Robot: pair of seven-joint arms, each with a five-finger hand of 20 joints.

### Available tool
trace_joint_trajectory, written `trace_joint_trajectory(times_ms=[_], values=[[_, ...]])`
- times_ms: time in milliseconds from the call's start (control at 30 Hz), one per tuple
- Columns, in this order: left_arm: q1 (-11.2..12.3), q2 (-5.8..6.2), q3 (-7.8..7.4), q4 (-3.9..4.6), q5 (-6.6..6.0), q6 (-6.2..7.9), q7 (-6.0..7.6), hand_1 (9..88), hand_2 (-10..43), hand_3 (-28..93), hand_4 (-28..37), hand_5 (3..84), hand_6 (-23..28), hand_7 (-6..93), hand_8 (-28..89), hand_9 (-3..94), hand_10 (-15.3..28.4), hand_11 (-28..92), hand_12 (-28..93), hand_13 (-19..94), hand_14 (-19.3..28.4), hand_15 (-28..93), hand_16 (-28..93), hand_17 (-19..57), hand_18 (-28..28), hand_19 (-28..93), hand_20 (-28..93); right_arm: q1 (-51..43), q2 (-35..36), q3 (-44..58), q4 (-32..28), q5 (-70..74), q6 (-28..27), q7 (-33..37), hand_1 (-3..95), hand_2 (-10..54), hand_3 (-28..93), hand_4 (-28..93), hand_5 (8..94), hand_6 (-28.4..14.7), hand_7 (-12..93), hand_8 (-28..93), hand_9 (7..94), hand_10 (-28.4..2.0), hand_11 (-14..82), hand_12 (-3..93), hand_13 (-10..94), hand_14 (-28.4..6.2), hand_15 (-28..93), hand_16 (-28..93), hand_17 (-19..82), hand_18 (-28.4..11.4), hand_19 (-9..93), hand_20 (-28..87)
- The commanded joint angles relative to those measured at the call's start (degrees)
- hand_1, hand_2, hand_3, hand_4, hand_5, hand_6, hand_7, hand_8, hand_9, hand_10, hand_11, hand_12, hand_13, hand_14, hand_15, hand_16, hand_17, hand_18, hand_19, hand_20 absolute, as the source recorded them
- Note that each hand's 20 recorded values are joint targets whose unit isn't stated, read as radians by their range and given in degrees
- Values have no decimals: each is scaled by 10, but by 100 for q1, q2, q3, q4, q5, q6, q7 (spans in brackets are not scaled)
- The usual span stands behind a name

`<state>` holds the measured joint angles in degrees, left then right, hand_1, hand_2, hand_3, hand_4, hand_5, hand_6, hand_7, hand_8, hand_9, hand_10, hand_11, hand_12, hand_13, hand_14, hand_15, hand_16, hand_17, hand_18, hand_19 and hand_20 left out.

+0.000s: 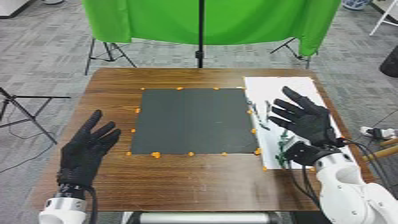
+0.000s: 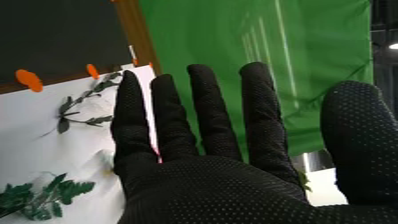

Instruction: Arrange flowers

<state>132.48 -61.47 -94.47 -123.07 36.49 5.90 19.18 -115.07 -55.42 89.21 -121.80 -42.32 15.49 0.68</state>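
Nearest, over the brown wooden worktop [image 1: 191, 187], the black-gloved left hand [image 1: 82, 152] is relaxed and empty, probably leaving its partner room. The black-gloved right hand [image 1: 311, 124], straight-fingered and unladen, is above the white paper sheet [image 1: 277, 86]. There lie a feathery green sprig [image 2: 69, 190] and, farther off, a slender dark-leaved stem [image 2: 82, 98], presumably for easy picking; the dark square mat [image 1: 191, 120] alongside likely serves for arranging.

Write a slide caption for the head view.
Left hand and right hand, both open, flank a dark mat; leafy sprigs lie on a white sheet.
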Motion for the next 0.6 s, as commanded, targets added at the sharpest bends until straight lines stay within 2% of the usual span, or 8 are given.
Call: trace_joint_trajectory(times_ms=[33, 167, 233, 333, 400, 433, 533, 600], values=[[73, -86, -14, 10, 59, -65, -82, 234, 48, 812, -263, 312, 51, 108, -112, 328, 195, 184, 81, 229, 279, 435, -97, -111, 284, 544, -52, -94, -15, 48, -47, -27, -85, -45, 124, 138, 871, -283, 411, 28, 157, -146, 428, -153, 98, 113, 269, -177, 200, 152, 62, -231, 537, 164], [132, -75, -31, -21, 54, -28, -72, 234, 49, 811, -263, 312, 51, 109, -111, 328, 195, 184, 81, 230, 279, 436, -97, -111, 284, 544, -53, -47, 99, 21, -79, -258, 94, -37, 128, 133, 874, -283, 411, 28, 158, -145, 439, -153, 102, 114, 312, -181, 219, 158, 66, -236, 550, 168], [173, 30, 2, -35, -5, 32, 26, 235, 49, 811, -262, 312, 51, 109, -111, 328, 195, 184, 81, 230, 279, 436, -97, -111, 284, 544, -53, 31, 192, -67, -129, -282, 350, -36, 131, 129, 877, -282, 411, 27, 158, -145, 445, -151, 105, 115, 333, -182, 235, 159, 74, -242, 561, 174], [206, 84, 0, -56, -42, 70, 93, 234, 49, 811, -261, 313, 52, 109, -112, 328, 196, 183, 81, 230, 279, 436, -97, -111, 284, 543, -53, 121, 364, -143, -271, -730, 734, 163, 136, 119, 880, -282, 410, 27, 159, -144, 447, -151, 106, 116, 356, -185, 263, 155, 81, -253, 579, 182], [229, 148, 5, -69, -73, 110, 116, 234, 49, 811, -261, 313, 52, 109, -112, 328, 196, 183, 82, 229, 280, 436, -97, -112, 284, 544, -53, -8, 433, -9, -406, -1165, 844, 422, 140, 110, 881, -282, 410, 26, 160, -144, 447, -152, 107, 117, 373, -186, 284, 148, 92, -262, 594, 189], [260, 206, 23, -81, -115, 154, 195, 234, 49, 811, -261, 313, 52, 109, -112, 328, 196, 183, 82, 229, 280, 436, -97, -112, 284, 543, -53, -69, 427, 106, -465, -1432, 755, 617, 143, 104, 881, -281, 409, 26, 161, -143, 446, -152, 108, 118, 383, -186, 294, 146, 98, -266, 599, 191], [246, 144, -30, -89, -75, 128, 105, 235, 49, 812, -260, 313, 52, 110, -112, 328, 197, 182, 82, 229, 280, 436, -97, -112, 284, 544, -53, -299, 506, 281, -681, -2871, 719, 1379, 152, 42, 851, -282, 383, 20, 166, -145, 424, -154, 104, 121, 387, -187, 312, 121, 121, -282, 604, 186], [244, 142, -41, -84, -77, 123, 100, 234, 48, 812, -260, 314, 52, 110, -112, 328, 196, 182, 82, 229, 281, 436, -97, -112, 284, 543, -53, -966, 397, 830, -869, -3223, 557, 1431, 154, 0, 831, -283, 370, 15, 163, -142, 409, -154, 104, 125, 388, -188, 313, 116, 139, -284, 601, 184]])
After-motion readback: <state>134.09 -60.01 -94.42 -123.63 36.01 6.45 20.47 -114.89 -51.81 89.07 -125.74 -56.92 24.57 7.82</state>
